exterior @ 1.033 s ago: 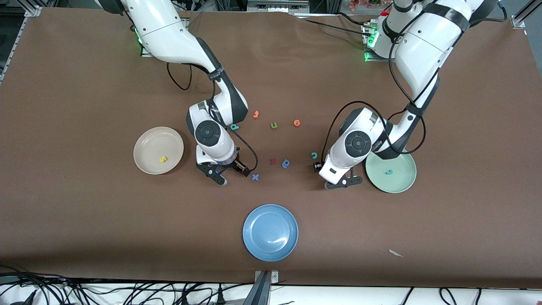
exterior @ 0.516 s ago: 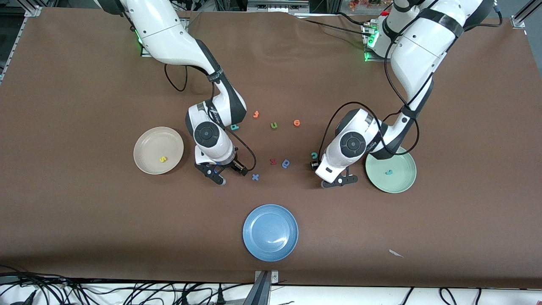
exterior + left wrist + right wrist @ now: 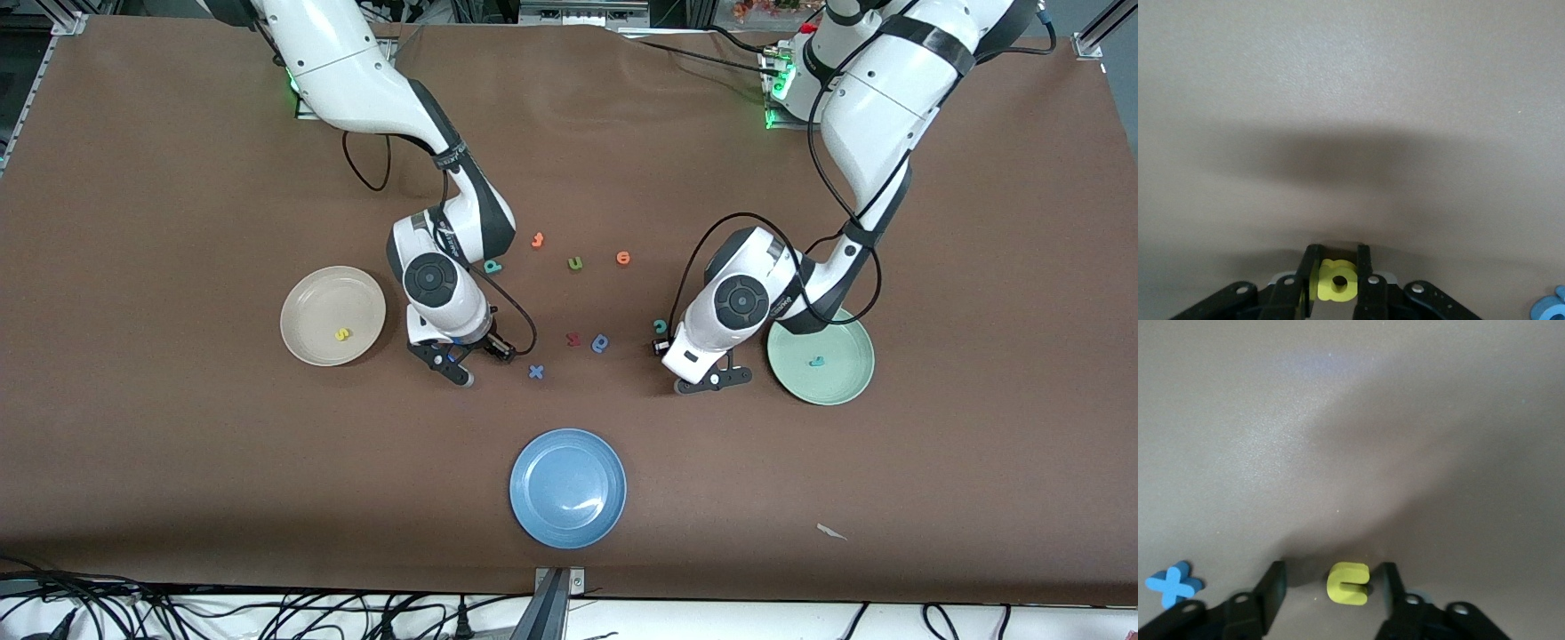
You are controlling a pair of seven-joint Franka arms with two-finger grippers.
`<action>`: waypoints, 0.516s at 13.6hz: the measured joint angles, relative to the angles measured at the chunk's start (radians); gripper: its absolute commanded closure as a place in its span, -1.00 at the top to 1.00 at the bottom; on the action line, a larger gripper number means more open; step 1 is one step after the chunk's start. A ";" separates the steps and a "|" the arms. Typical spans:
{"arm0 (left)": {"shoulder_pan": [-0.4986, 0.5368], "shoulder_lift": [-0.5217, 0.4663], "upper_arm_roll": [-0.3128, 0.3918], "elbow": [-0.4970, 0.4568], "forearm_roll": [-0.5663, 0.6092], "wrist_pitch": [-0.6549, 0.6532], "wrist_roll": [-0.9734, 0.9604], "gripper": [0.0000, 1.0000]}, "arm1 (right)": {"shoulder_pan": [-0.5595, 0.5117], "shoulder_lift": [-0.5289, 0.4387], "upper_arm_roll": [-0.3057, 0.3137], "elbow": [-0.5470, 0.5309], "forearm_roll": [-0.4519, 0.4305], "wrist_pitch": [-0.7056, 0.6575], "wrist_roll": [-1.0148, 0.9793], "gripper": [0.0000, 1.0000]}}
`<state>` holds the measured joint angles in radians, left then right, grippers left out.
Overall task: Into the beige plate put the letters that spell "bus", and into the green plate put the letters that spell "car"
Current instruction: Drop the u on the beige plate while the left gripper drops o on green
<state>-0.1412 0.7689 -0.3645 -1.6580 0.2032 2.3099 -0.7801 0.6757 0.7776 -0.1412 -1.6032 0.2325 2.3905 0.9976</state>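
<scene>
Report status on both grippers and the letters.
Left gripper shut on yellow a, beside green plate. Right gripper open, straddling yellow u near beige plate. Nothing in the way.

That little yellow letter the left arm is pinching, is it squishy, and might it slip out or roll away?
The yellow letter looks like thick matte foam, so it is probably light and a bit squishy. The left gripper has its jaws right against its flat sides, so slipping seems unlikely. It lies flat on the table, so it should not roll.
</scene>
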 measured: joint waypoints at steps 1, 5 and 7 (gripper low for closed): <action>0.004 -0.010 0.000 0.004 0.000 -0.025 0.001 -0.89 | 0.000 -0.003 0.000 -0.005 0.000 0.000 -0.006 0.03; 0.029 -0.077 0.008 0.010 0.008 -0.146 0.026 -0.88 | 0.000 -0.013 0.000 -0.019 0.000 0.000 -0.023 -0.21; 0.067 -0.095 0.013 0.010 0.069 -0.220 0.082 -0.87 | 0.000 -0.016 -0.001 -0.024 0.000 0.000 -0.032 -0.32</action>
<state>-0.0738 0.6740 -0.3517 -1.6483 0.2717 2.0904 -0.6979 0.6752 0.7613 -0.1423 -1.6277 0.2329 2.3903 0.9657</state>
